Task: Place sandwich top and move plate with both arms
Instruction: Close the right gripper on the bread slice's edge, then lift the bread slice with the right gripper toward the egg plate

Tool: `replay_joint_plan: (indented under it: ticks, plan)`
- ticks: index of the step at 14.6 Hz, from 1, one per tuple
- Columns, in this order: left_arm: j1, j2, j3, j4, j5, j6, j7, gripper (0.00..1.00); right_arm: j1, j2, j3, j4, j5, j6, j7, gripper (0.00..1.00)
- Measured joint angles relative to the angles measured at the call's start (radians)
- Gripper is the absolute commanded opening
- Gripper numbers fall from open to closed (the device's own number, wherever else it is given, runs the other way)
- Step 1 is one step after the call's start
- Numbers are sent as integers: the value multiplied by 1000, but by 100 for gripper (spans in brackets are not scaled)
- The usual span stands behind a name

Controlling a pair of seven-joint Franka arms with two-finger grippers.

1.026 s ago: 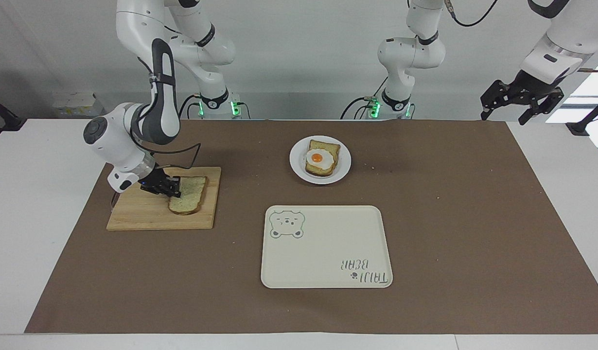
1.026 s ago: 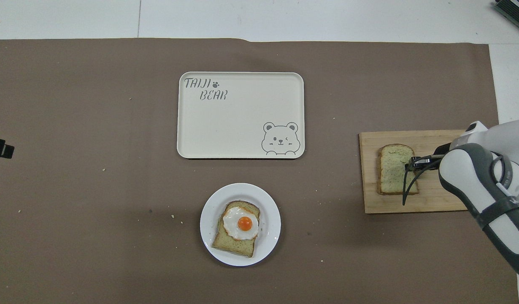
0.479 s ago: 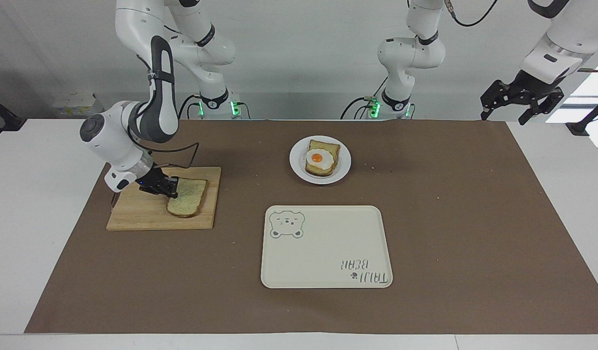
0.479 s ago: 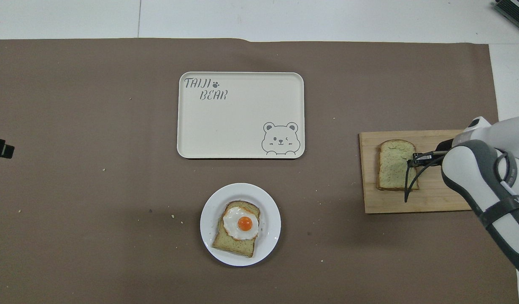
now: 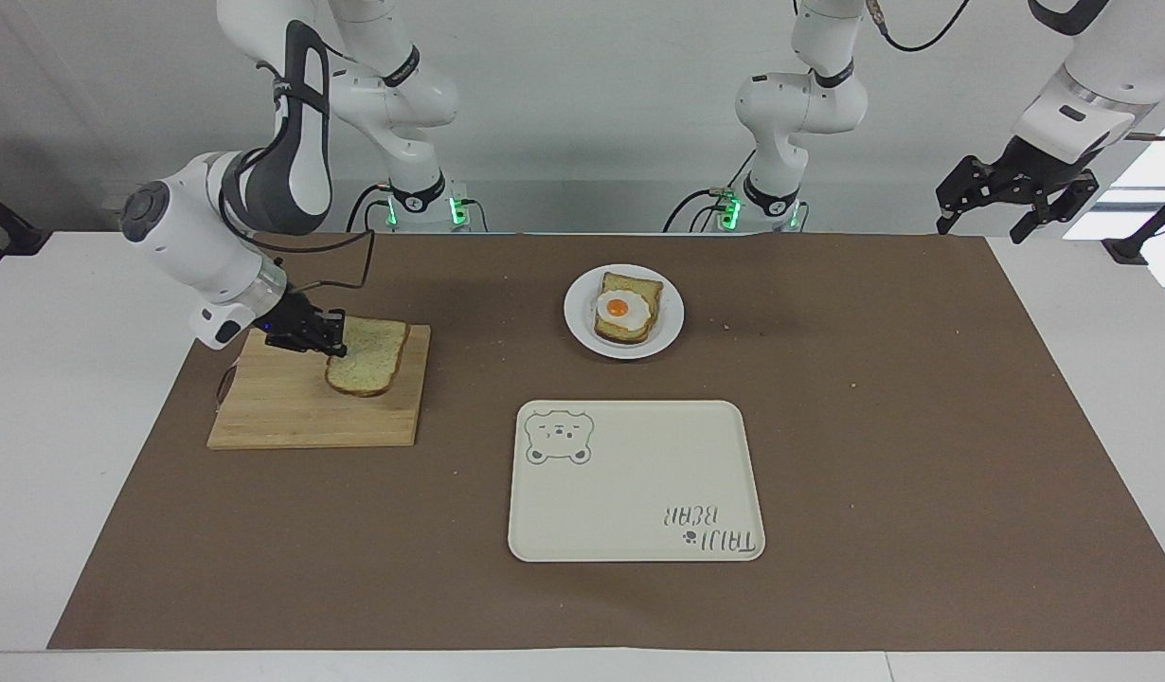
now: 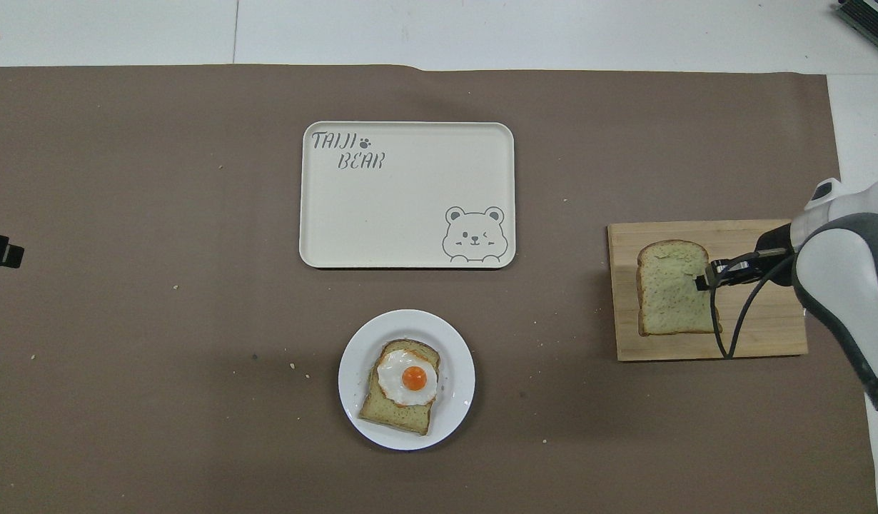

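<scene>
The right gripper (image 5: pixel 334 345) is clenching one edge of the sandwich top (image 5: pixel 367 355), and the slice is hanging tilted in that pinch, its free end dipping toward the wooden cutting board (image 5: pixel 279 417) at the right arm's end of the counter (image 5: pixel 876 455). In the overhead view the bread is covering part of the board, with the gripper reaching in from the board's outer side. Whether the low end is touching the wood cannot be told.

So the task is sitting at its opening step: the top slice is grasped and coming off the board, but it is not yet over the sandwich. The plate (image 5: pixel 579 327) is lying well apart from the board, toward the middle of the counter and close to the robots, carrying the toast slice with a fried egg (image 5: pixel 626 308), which is uncovered. The cream tray with the bear drawing (image 5: pixel 639 493) is lying farther from the robots than the plate, with nothing on it.

The left gripper (image 5: pixel 1011 201) is hanging with its fingers released, up over the edge of the counter at the left arm's end, and that arm is waiting.

Left to do, as I judge it: carrying the slice across, laying it on the egg, then moving the plate with both arms, probably to the tray.
</scene>
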Motion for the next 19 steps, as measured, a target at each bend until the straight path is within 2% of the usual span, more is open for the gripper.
replay_joint_plan:
  ticks: [5,9,16,19]
  plan:
    - [0,0,0,0,0,0,0,100,113,-1,4,-4,1,-15,13,0]
    - [0,0,0,0,0,0,0,100,245,-1,6,-7,5,-3,155,0]
    - [0,0,0,0,0,0,0,100,454,-5,8,-9,100,112,337,0]
    - [0,0,-1,-1,0,0,0,100,563,-3,9,-18,110,208,440,0]
